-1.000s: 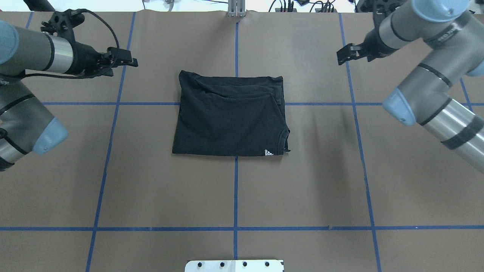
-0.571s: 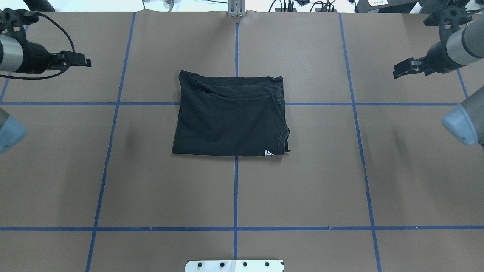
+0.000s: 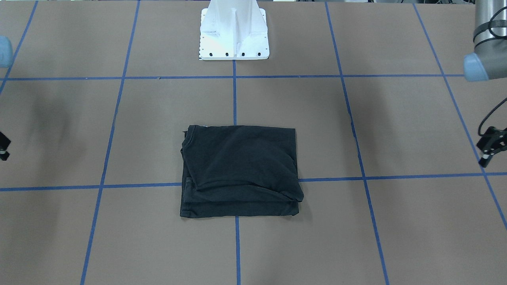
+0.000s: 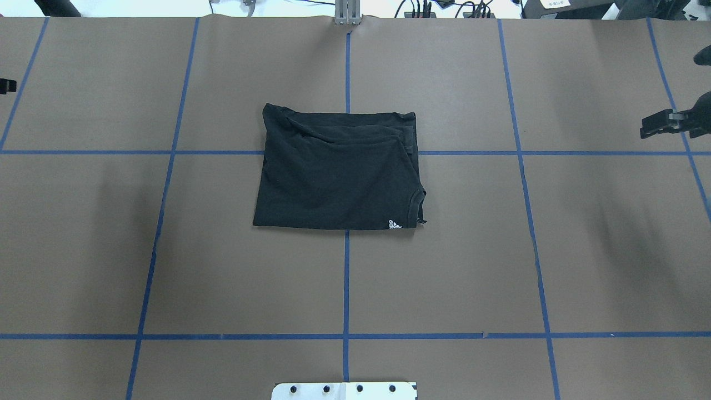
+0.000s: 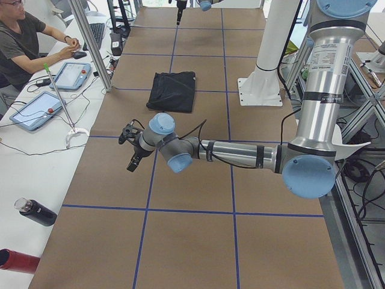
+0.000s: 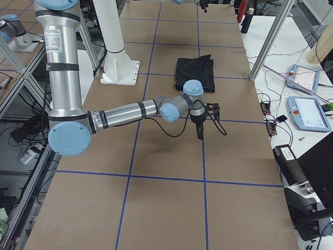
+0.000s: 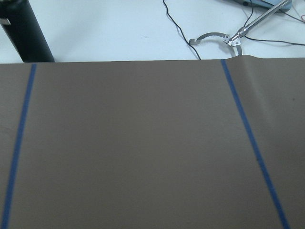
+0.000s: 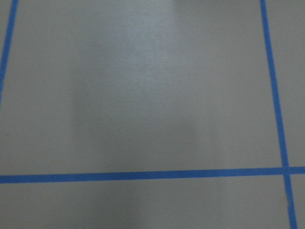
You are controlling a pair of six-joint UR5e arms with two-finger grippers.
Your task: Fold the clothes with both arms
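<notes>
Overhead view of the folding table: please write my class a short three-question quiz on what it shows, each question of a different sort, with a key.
1. True or false: the black T-shirt lies folded on the table, with nothing touching it.
2. Multiple choice: in the overhead view, the shirt's small white logo sits at its A) lower right corner, B) upper left corner, C) centre.
3. Fill the gap: the end effector at the overhead view's right edge is the robot's ___ one.
Key: 1 true; 2 A; 3 right.
</notes>
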